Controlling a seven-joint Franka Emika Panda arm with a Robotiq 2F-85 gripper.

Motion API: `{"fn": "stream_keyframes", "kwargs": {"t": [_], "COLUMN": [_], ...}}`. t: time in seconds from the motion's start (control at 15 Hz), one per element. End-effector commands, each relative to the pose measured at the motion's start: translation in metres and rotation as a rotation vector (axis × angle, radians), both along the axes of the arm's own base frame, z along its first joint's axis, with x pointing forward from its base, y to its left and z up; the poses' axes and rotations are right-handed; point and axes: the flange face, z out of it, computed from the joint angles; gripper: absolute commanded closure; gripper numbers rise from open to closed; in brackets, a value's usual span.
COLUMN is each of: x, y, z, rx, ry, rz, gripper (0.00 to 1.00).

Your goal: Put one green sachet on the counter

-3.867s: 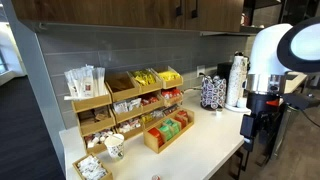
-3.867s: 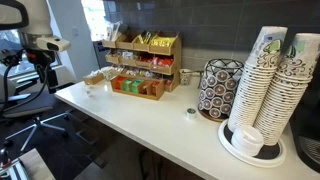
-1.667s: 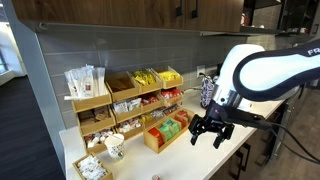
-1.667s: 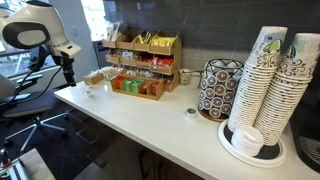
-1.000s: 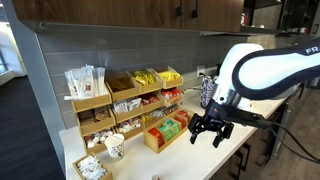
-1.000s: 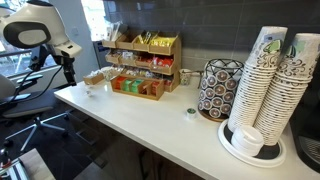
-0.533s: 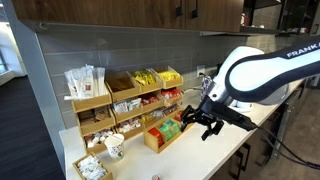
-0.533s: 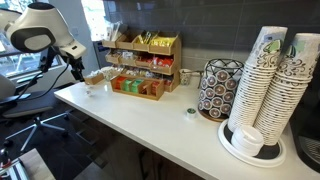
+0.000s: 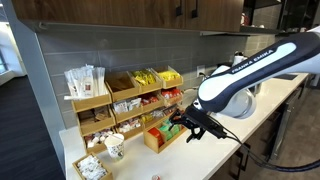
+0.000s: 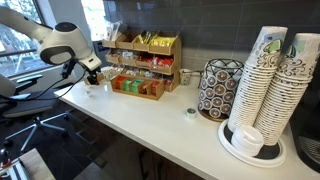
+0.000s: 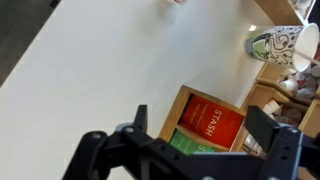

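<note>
Gripper (image 11: 200, 116) hangs over the near end of the low wooden box (image 11: 186, 97), fingers spread wide, nothing between them. Green sachet (image 11: 184, 143) lies in that box, just beside the red Stash packets (image 11: 214, 122), partly hidden under the gripper body in the wrist view. Patterned cup (image 11: 275, 45) stands on the counter (image 11: 80, 70) near the box. Tiered wooden organizer (image 9: 120, 100) is behind, against the wall. Stack of paper cups (image 10: 270, 90) is well apart at the far end.
</note>
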Motion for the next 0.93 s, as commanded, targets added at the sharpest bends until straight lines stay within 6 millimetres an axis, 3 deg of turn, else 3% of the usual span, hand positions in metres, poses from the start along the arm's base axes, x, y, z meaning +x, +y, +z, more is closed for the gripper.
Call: {"fn": "stream_keyframes", "kwargs": {"t": [0.0, 0.47, 0.53, 0.87], "x": [0.03, 0.059, 0.053, 0.06], "y": [0.004, -0.016, -0.016, -0.019], "z": [-0.022, -0.041, -0.037, -0.039], "rx": [0.068, 0.109, 0.095, 0.097], "ry": [-0.002, -0.108, -0.075, -0.104], "rz": [-0.129, -0.409, -0.331, -0.38], "gripper": [0.0, 0.0, 0.0, 0.0]}}
